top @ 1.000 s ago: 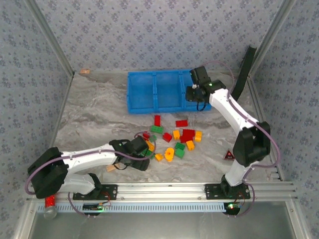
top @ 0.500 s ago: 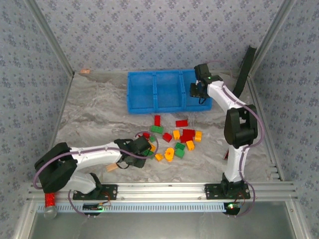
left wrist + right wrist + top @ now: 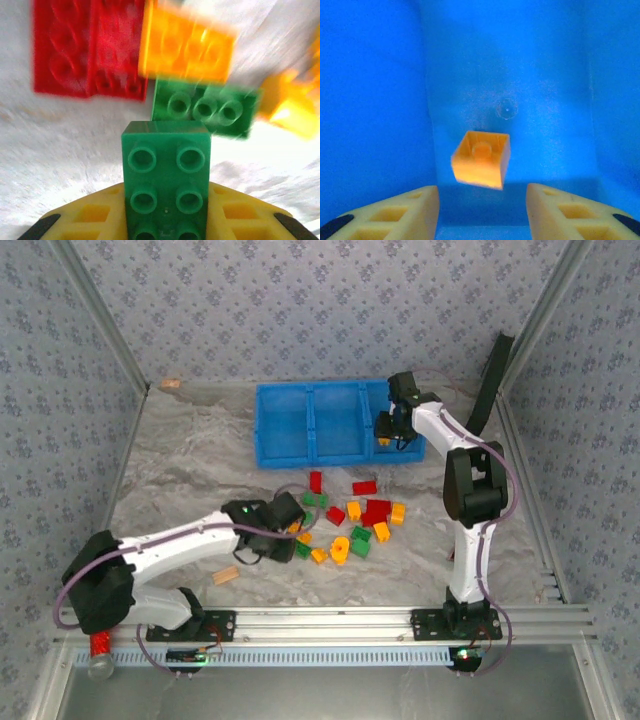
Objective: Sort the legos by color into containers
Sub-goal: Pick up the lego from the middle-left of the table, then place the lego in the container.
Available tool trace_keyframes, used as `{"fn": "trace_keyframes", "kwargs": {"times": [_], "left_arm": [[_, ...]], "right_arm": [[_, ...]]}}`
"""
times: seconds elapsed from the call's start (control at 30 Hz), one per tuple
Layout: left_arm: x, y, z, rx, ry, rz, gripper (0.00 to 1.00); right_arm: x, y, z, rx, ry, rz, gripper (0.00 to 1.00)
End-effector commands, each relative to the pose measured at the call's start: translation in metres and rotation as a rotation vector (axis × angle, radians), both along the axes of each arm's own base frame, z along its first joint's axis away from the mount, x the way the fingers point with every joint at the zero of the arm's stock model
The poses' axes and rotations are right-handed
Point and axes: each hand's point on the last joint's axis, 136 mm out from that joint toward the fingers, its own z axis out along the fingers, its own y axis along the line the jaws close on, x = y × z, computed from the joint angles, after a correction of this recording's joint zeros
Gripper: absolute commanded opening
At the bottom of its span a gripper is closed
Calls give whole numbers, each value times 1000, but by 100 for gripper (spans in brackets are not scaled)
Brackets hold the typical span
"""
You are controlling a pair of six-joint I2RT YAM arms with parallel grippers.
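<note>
Studs cover the green brick (image 3: 166, 170) clamped in left pincer (image 3: 166, 222); right pincer (image 3: 482, 210) gapes above orange brick (image 3: 481, 159).

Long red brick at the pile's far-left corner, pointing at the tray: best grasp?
Red brick: take it mid-length from straight above, jaws across its two long sides. Its long axis runs toward the tray, both long sides face bare table, and a green brick crowds its near end, so an end-to-end grip looks blocked.

No text, label, brand, number or sign can be read: none is made out on the green studded plastic brick (image 3: 166, 180), the bright blue plastic tray (image 3: 261, 430) or the marbled grey bench (image 3: 170, 480).
</note>
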Motion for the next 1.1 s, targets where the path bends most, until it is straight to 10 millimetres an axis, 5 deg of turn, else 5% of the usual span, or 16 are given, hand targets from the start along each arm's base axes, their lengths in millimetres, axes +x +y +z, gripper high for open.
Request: {"fn": "trace_keyframes", "kwargs": {"times": [0.0,0.23,0.37,0.67,0.9,1.07], "left_arm": [[18,6,48,-27,-40,-34,24],[107,12,128,-134,-250,59,24],[157,8,147,-156,-334,84,24],[262,4,86,-71,-292,177,22],[308,1,39,-33,-226,207,22],[327,-5,16,-53,-180,225,23]], "right_arm": [[-4,1,2,16,0,17,54],[-26,3,24,24,-30,43,58],[-51,11,46,41,-60,91,59],[-135,31,62,56,-48,131,64],[-186,43,39,45,25,146,69],[-197,55,23,34,43,161,73]]}}
